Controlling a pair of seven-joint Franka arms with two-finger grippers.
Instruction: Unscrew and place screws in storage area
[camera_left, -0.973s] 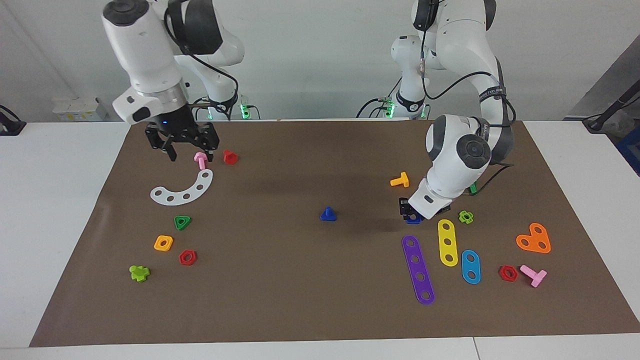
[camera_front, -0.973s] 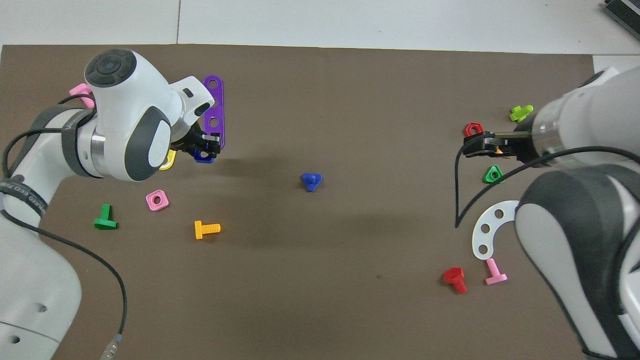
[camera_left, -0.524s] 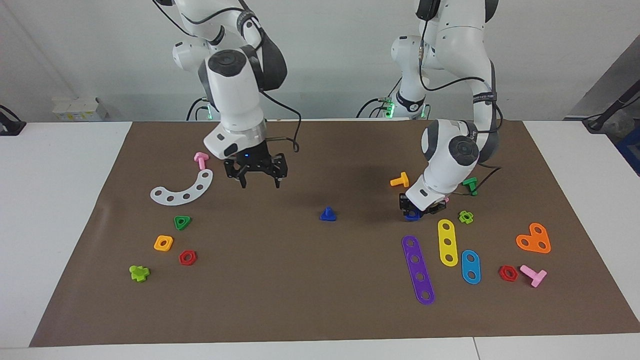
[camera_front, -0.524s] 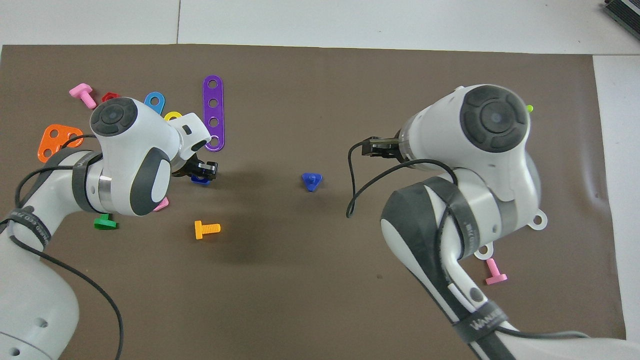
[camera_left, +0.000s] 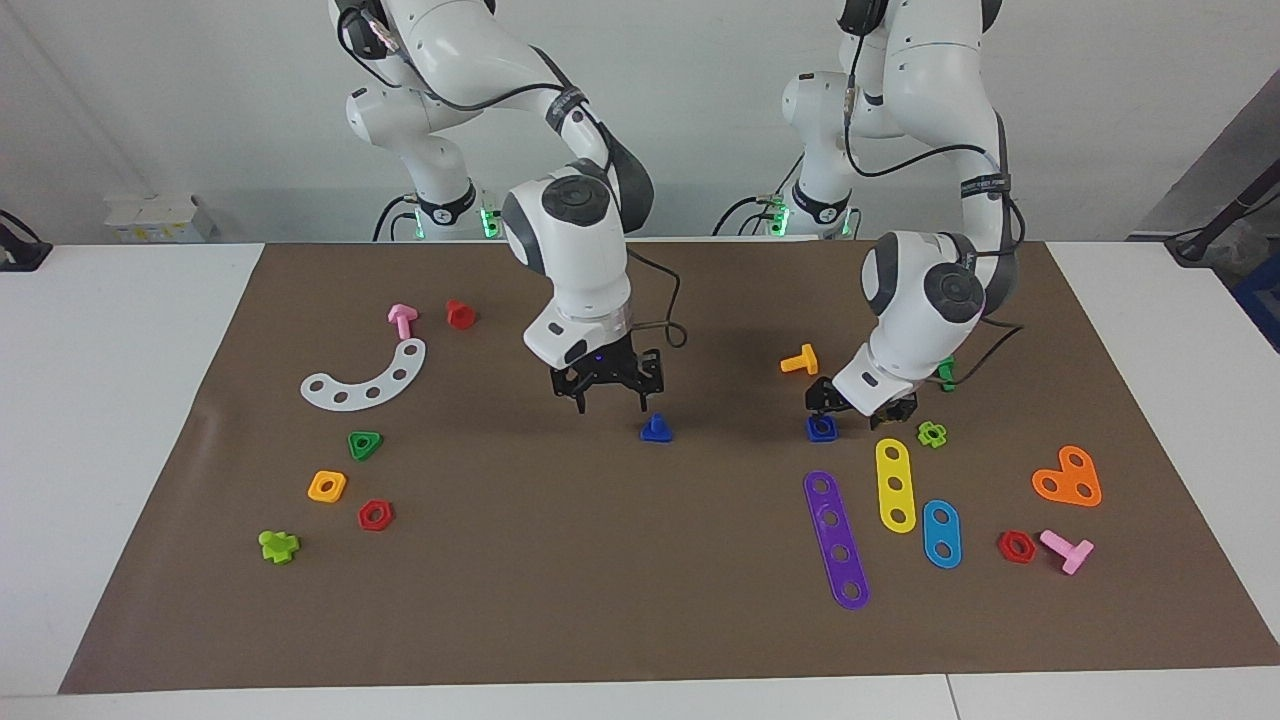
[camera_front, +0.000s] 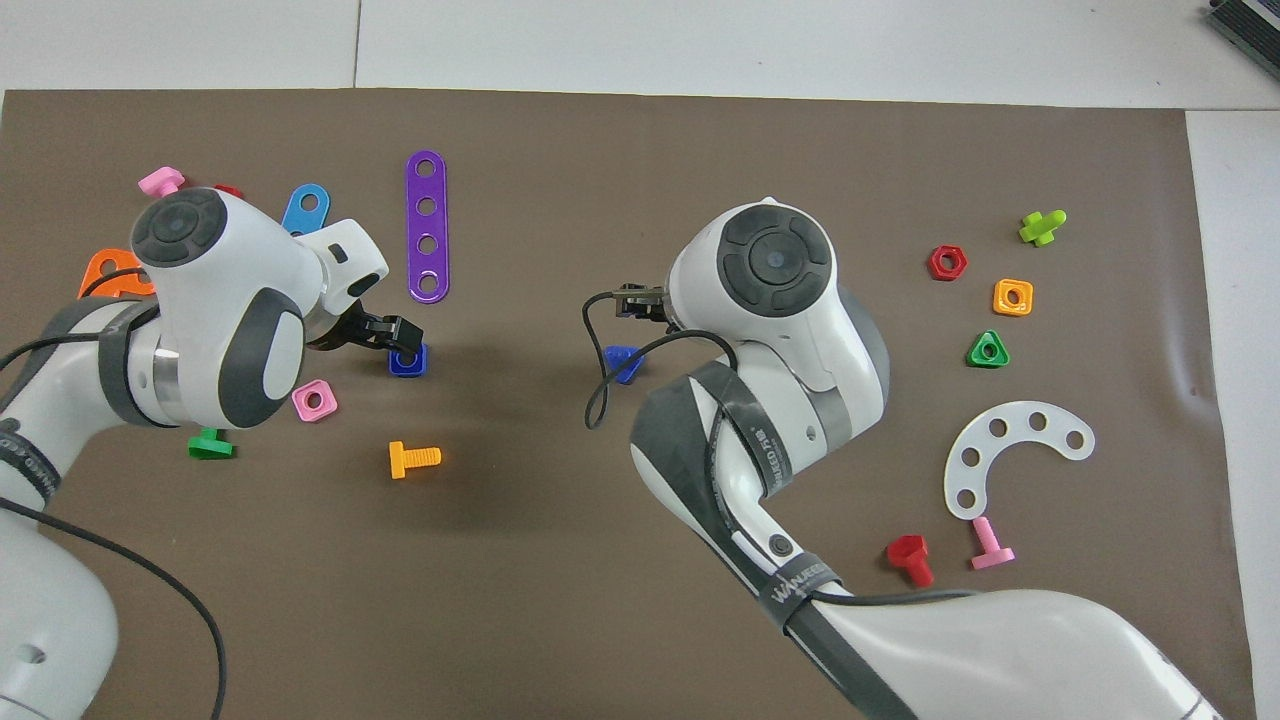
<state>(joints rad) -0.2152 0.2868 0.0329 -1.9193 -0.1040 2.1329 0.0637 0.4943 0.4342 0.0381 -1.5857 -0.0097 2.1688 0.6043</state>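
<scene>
1. The blue screw (camera_left: 655, 428) stood head-down on the brown mat (camera_left: 600, 600) near the middle of the bench (camera_left: 120, 420), its stubby shaft pointing up, apart from every other part.
2. It looked like light, rigid, smooth plastic; I judged it would skid or tip if nudged, so the hold belongs across the flat sides of the triangular head, low down, not on the short shaft.
3. The right gripper (camera_left: 612, 395) hung well above the mat beside the screw, toward the right arm's end, fingers spread and empty, not touching it.
4. The blue square nut (camera_left: 821, 428) lay toward the left arm's end of the bench, with the left gripper (camera_left: 850, 397) low just over it; its fingers were open.
5. A purple strip (camera_left: 836, 539) and a yellow strip (camera_left: 896, 484) lay farther from the robots than the nut; an orange bolt (camera_left: 800, 360) lay nearer.
</scene>
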